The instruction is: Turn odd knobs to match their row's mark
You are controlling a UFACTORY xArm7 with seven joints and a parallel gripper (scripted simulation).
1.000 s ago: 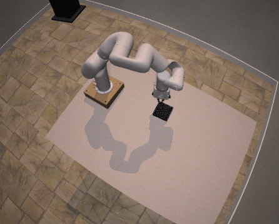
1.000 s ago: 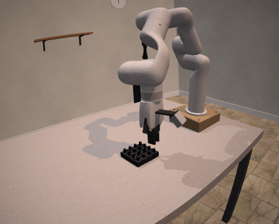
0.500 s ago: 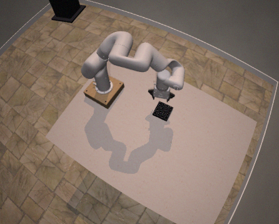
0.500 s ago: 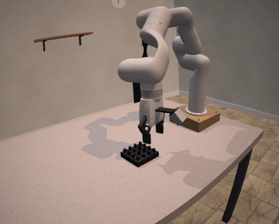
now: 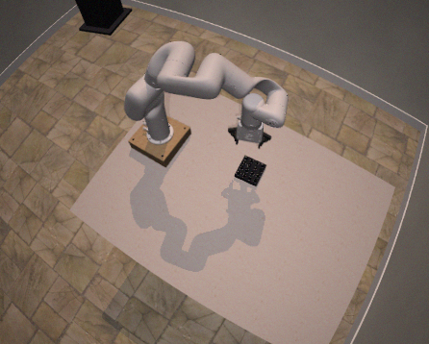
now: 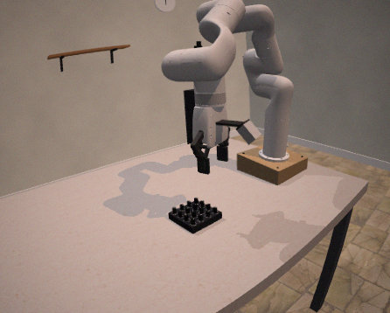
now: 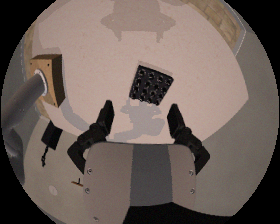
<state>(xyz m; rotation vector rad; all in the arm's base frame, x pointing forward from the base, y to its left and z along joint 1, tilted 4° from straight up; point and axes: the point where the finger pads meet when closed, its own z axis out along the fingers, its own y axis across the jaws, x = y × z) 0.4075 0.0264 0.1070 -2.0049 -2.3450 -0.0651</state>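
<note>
The black knob box [image 5: 250, 171] [image 6: 197, 213] [image 7: 151, 86] stands flat on the table [image 5: 313, 226] [image 6: 87, 258], its rows of small black knobs upright. The knobs' white lines and the printed names are too small to read in any view. My gripper [image 5: 249, 139] [image 6: 211, 161] [image 7: 141, 108] is open and empty. It hangs well above the table, raised clear of the box and set back from it toward the arm's base. In the wrist view the box lies beyond and between the two spread fingers.
The arm's wooden base block [image 5: 160, 142] [image 6: 272, 166] [image 7: 50, 78] stands on the table near the box. The table's front right edge [image 6: 306, 245] is some way from the box. A black pedestal [image 5: 102, 14] stands on the floor far off.
</note>
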